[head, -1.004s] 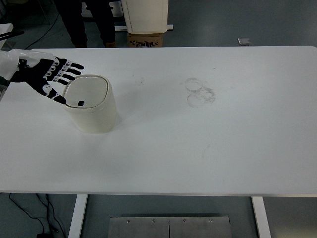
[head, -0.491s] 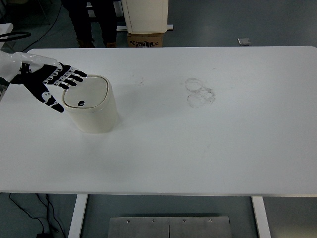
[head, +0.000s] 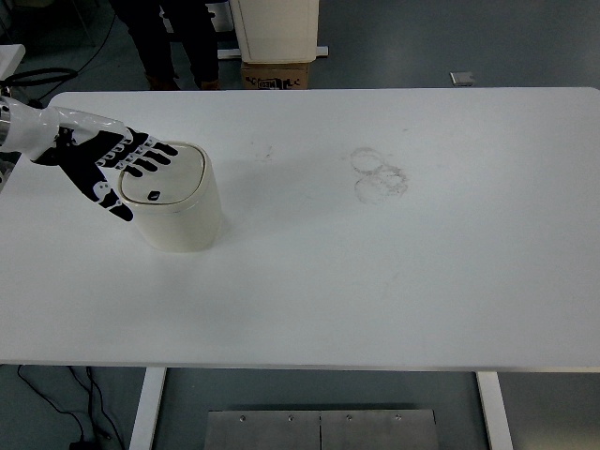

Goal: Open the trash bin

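Note:
A cream trash bin stands on the left part of the white table, its flat lid closed, with a small dark button near the lid's front edge. My left hand comes in from the left edge with fingers spread flat. Its fingertips lie over the lid's far left corner, and the thumb hangs beside the bin's left wall. It holds nothing. The right arm does not show.
Faint ring stains mark the table's middle. Beyond the far edge stand a person's legs, a white cabinet and a cardboard box.
My left hand has slid to the right, from beside the bin's far left corner to over the lid. The bin has not moved and its lid stays closed.

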